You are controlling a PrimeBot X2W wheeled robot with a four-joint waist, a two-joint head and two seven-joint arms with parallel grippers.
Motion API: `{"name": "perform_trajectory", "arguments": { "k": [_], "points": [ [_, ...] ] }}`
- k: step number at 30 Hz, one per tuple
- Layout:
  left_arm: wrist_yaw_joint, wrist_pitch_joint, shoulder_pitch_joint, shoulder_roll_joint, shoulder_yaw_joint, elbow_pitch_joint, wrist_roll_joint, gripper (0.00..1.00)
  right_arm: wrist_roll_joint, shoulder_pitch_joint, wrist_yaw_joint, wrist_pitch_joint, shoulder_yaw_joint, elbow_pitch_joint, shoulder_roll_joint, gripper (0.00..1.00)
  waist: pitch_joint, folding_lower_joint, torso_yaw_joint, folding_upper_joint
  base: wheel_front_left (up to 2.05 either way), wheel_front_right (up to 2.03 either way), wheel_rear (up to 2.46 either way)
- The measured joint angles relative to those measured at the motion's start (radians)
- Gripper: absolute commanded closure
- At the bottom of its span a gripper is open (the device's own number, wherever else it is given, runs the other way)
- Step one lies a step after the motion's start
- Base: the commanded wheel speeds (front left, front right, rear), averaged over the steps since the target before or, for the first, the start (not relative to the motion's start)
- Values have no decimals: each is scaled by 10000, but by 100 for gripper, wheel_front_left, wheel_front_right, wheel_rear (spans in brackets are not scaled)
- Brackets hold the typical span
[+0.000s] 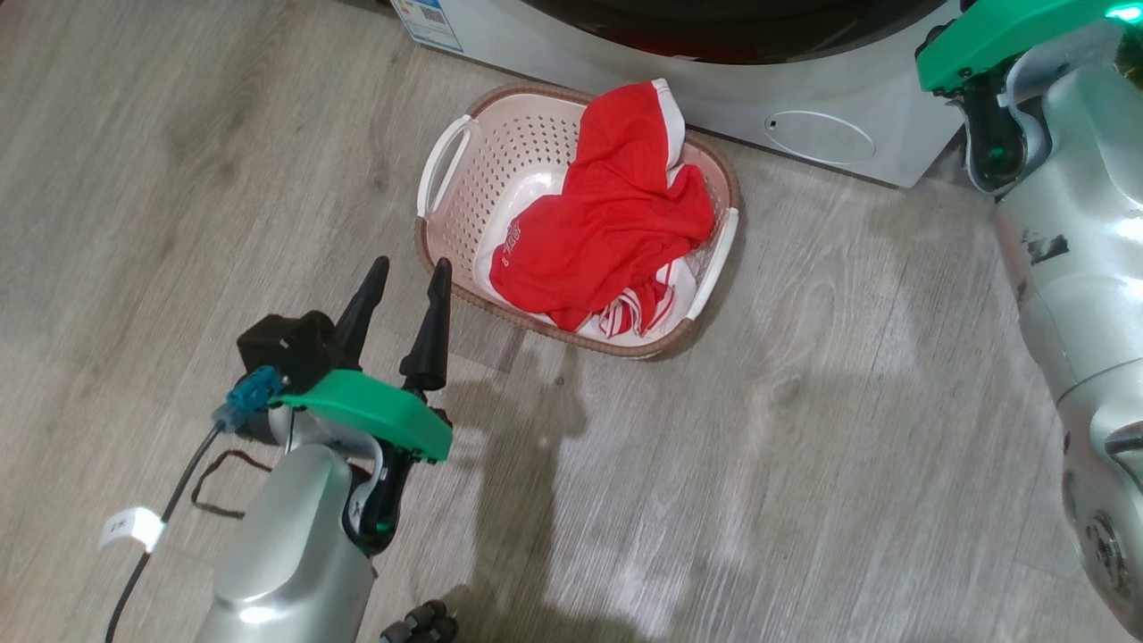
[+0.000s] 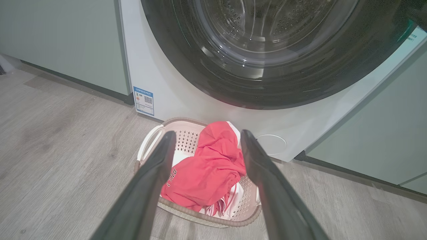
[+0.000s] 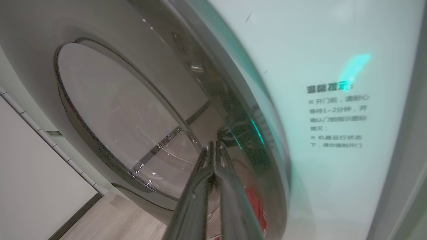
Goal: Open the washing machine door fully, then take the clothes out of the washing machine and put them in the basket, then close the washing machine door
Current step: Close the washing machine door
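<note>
Nearest us, at 7 o'clock in the head view, our left gripper hangs over the floor, its 2 fingers spread wide and empty. Beyond it, toward 12 o'clock, the basket holds the clothes, heaped inside, just beside the washing machine. Farthest, the washing machine door looks shut. Our right gripper, fingers pinched together on nothing, points at its glossy rim. We judge unloading done, with only the door's latching left to confirm.
</note>
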Motion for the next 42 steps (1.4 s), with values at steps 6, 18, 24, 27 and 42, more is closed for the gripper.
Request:
{"name": "perform_trajectory", "arguments": {
  "k": [6, 18, 24, 27, 42],
  "points": [
    [0, 0, 18, -2, -2, 92, -40, 0, -96, 88, -19, 0, -38, -337, 0, 100, -252, 0, -6, 0, 0, 0, 0],
    [0, 0, 731, 140, 788, 288, 497, 0, 826, 3644, -90, -2, -445, -3145, 353, 0, -1664, 0, -289, 0, 0, 0, 0],
    [0, 0, 1348, 792, 1536, 378, 560, 0, 740, 5346, -90, -2, -771, -4378, 696, 0, -2565, 0, -889, 0, 0, 0, 0],
    [0, 0, 1623, 1007, 1921, 378, 560, 0, 355, 6228, -90, -2, -968, -4796, 836, 0, -2946, 0, -1350, 1, 0, 0, 0],
    [0, 0, 1822, 1216, 2332, 408, 708, 0, -999, 9439, -90, -2, -2596, -6730, 1022, 0, -4194, 0, -3675, 1, 0, 0, 0]
  ]
}}
